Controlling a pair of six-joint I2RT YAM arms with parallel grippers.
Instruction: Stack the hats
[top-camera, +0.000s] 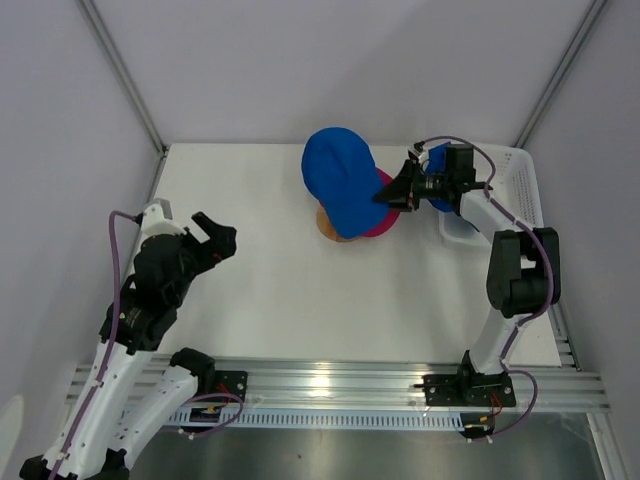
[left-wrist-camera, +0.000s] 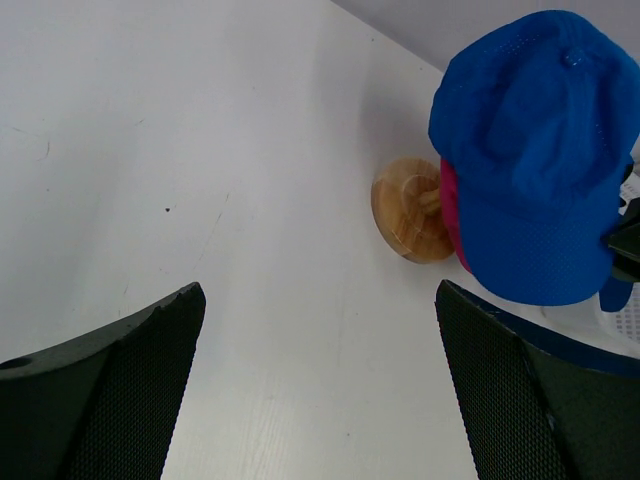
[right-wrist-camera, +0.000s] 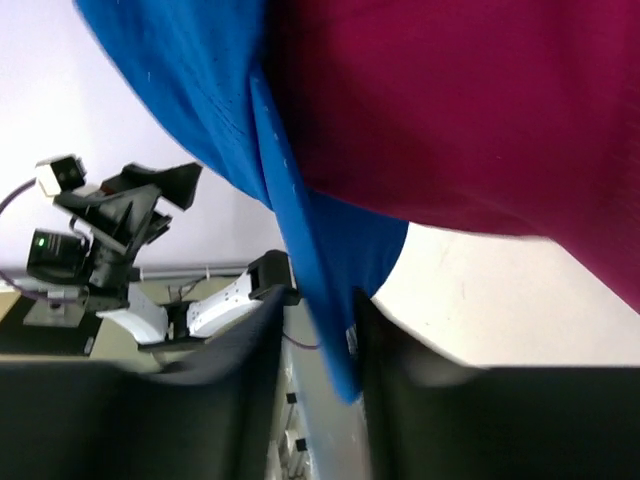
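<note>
Well left of the wooden stand (left-wrist-camera: 410, 210), the left fingers (top-camera: 214, 230) hang spread and empty above the desk (top-camera: 260, 300). On the stand sits the pink cap (top-camera: 384, 222) with a blue cap (top-camera: 338, 178) laid over it, so two hats look stacked. The blue cap's long axis runs diagonally, crown to the stand's far left, brim to its near right. There the right fingers (top-camera: 390, 193) are opening at the brim's edge. Right of the stand, the white basket (top-camera: 525, 185) shows a scrap of blue, perhaps the third cap, but I cannot tell.
</note>
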